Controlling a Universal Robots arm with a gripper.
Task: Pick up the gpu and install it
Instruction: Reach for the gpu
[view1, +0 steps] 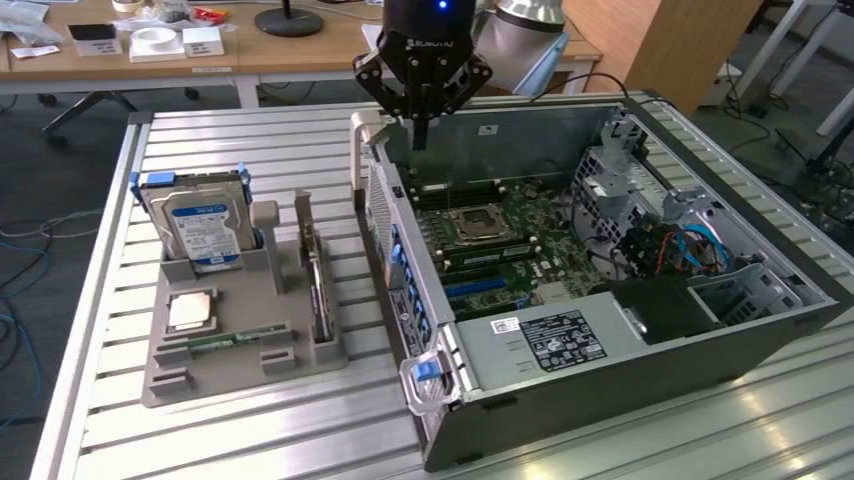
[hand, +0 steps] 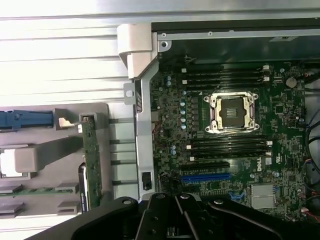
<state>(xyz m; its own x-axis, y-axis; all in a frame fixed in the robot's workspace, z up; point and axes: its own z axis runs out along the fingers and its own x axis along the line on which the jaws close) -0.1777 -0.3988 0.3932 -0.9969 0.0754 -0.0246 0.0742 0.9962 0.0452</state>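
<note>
**Green card awaiting pickup**

Green flat circuit-board gpu (view1: 318, 285): on edge in grey moulded holder (view1: 200, 375), beside open dark metal computer case (view1: 601, 400). Black gripper (view1: 420, 140): above case wall, fingers together, empty. A sound pick likely needs a square straddle of the thin top edge and a vertical lift.

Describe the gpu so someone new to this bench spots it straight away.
Find the grey parts holder on the exterior view's left, beside the open computer case. The gpu stands on edge in the holder's slot nearest the case. It is a long thin green card, unlike the boxy blue-labelled hard drive and the small RAM stick set low in the holder.
</note>
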